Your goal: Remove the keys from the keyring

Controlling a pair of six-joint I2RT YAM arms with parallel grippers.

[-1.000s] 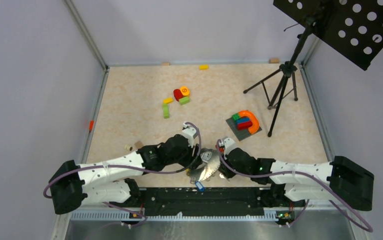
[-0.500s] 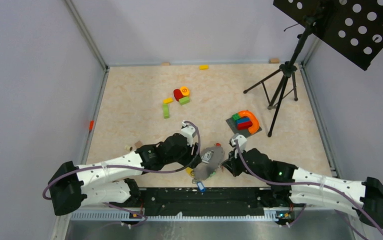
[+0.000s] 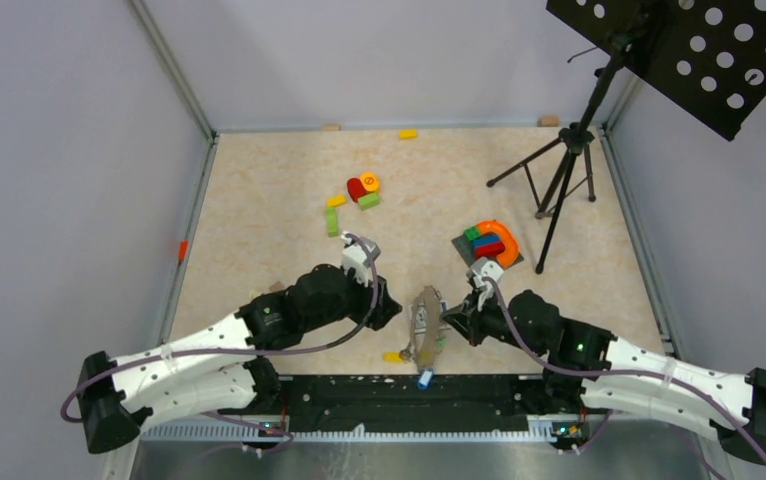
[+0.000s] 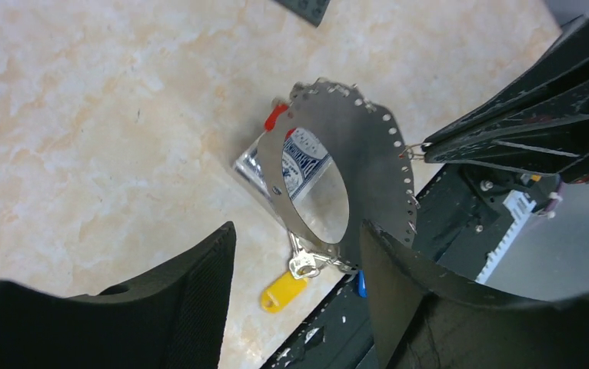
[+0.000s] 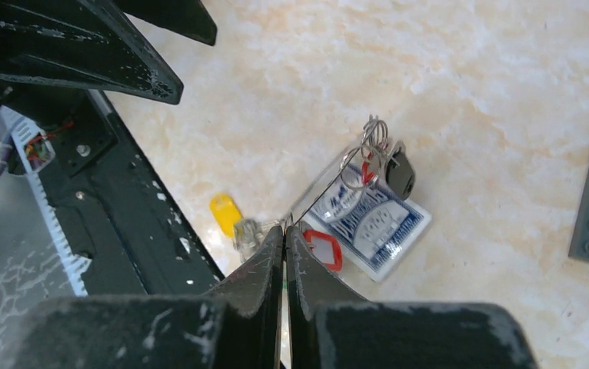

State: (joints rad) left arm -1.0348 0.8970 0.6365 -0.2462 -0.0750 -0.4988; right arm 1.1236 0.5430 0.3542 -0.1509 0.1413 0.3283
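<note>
Keyring [image 4: 380, 154] is pinched at rim by R gripper [image 5: 284, 229], stood on edge over card box [image 4: 307, 151]; L gripper [image 4: 295, 231] is spread open, nothing gripped

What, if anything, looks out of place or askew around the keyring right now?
The keyring is not lying flat: it stands tilted on edge over the playing-card box, held at its rim by the shut right gripper. Its blue-tagged key dangles over the black base rail.
</note>
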